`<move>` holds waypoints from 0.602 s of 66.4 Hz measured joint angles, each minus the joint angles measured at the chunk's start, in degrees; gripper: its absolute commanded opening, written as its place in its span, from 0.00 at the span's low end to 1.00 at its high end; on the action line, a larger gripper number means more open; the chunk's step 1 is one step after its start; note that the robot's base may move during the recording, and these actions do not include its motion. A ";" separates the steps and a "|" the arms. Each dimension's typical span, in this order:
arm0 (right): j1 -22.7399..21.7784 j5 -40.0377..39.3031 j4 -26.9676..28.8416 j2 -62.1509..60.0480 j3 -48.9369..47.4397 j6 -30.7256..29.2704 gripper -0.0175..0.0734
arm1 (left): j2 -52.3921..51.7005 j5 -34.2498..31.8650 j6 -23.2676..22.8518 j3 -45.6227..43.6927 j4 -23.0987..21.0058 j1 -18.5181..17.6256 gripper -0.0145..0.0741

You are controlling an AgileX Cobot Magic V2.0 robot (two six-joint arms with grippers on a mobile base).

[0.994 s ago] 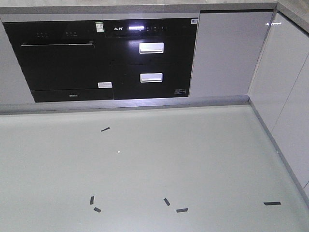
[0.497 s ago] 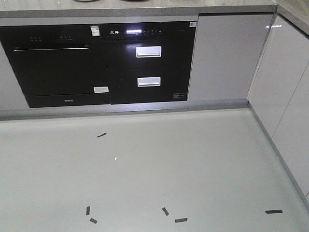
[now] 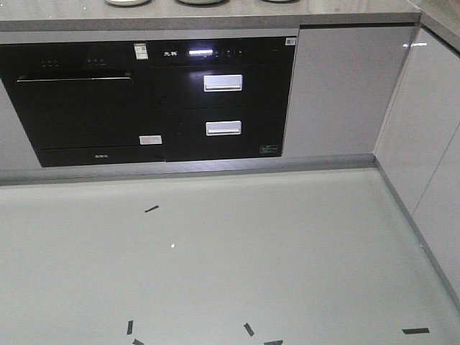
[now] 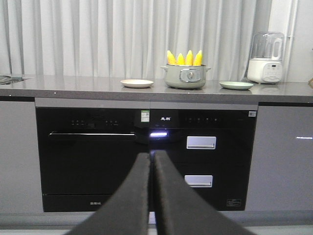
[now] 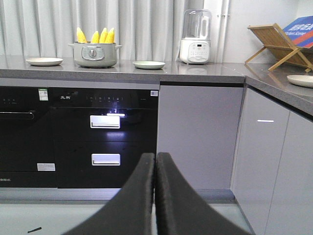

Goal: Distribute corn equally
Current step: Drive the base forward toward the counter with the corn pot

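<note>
In the front view, the black glass-fronted oven point(image 3: 79, 100) sits lower in frame. The grey tabletop point(image 3: 323, 11) now shows pale dish rims point(image 3: 128, 2), and the black tape strips point(image 3: 151, 209) appear nearer the bottom edge.

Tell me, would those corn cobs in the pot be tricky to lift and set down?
Probably stiff: the corn stands upright in the pot. Round and tapered, so likely to roll on a shallow plate.

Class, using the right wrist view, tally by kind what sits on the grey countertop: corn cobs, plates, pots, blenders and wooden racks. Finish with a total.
corn cobs: 4
plates: 3
pot: 1
blender: 1
wooden rack: 1
Total: 10
</note>
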 measured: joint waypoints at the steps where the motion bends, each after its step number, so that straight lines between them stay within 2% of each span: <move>1: 0.00 0.00 0.00 0.00 0.00 0.00 0.18 | 0.00 0.00 0.00 0.00 0.00 0.00 0.16; 40: 0.00 0.00 0.00 0.00 0.00 0.00 0.18 | 0.00 0.00 0.00 0.00 0.00 0.00 0.16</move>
